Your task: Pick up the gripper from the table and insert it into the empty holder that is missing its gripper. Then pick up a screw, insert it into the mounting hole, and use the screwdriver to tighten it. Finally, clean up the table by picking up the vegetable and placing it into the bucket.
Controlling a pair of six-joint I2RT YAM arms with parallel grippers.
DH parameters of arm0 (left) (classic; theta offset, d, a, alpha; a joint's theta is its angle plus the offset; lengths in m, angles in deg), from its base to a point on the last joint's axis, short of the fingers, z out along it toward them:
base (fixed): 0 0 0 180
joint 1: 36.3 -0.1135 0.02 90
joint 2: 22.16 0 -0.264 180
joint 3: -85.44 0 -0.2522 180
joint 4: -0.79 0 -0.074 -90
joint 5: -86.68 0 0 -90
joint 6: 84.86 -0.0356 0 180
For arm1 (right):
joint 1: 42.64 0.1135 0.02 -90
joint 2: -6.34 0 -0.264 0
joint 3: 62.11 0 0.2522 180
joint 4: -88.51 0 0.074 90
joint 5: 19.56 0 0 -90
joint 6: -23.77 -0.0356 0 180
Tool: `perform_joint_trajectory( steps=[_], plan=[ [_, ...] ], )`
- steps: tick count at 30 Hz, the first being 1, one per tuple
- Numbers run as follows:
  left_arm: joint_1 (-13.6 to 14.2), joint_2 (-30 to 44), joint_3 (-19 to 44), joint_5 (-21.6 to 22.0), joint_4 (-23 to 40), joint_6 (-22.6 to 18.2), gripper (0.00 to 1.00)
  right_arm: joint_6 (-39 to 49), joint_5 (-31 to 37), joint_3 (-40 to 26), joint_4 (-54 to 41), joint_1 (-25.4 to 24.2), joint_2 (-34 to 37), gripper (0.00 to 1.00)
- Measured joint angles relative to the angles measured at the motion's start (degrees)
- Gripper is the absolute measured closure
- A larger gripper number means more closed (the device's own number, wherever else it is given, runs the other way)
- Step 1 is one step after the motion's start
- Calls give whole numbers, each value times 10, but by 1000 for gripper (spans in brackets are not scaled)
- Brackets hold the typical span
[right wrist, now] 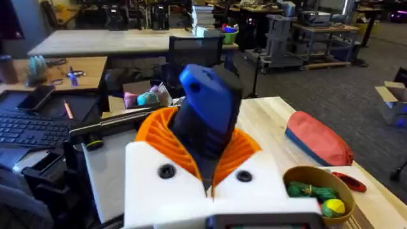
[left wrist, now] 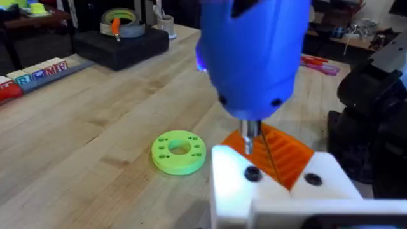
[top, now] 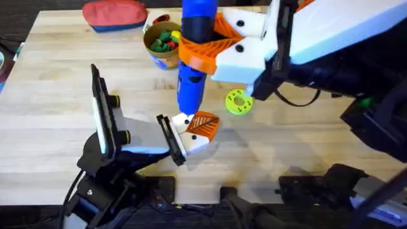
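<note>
My right gripper (top: 205, 48) reaches in from the right, its white fingers and orange pads shut on the blue screwdriver (top: 193, 70), which stands upright. The driver's thin tip (left wrist: 250, 141) hangs right over a black screw (left wrist: 252, 173) in the white holder (left wrist: 232, 187); I cannot tell if they touch. The orange gripper (left wrist: 289, 154) sits in that holder, which is a fingertip of my left gripper (top: 196, 131), low over the table with its fingers together. The tan bucket (top: 154, 56) stands at the back with green and yellow vegetable pieces (top: 166, 38) inside.
A green ring (top: 239, 102) with small holes lies flat on the wood just right of the screwdriver. A red zip pouch (top: 114, 14) rests at the far edge, left of the bucket. Bare wood spreads to the left and front right.
</note>
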Motion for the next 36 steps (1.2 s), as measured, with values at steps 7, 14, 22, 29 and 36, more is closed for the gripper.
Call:
perform_joint_trajectory(
  steps=[7,14,22,29,36],
  plan=[
    [0,0,0,0,0,0,996,-12,0,0,0,0,0,995],
    [0,0,0,0,0,0,996,-23,0,0,2,0,7,995],
    [0,0,0,0,0,0,996,-29,0,0,2,0,15,995],
    [0,0,0,0,0,0,996,-36,0,0,2,0,15,995],
    [0,0,0,0,0,0,996,-47,0,0,1,0,34,995]
  ],
)
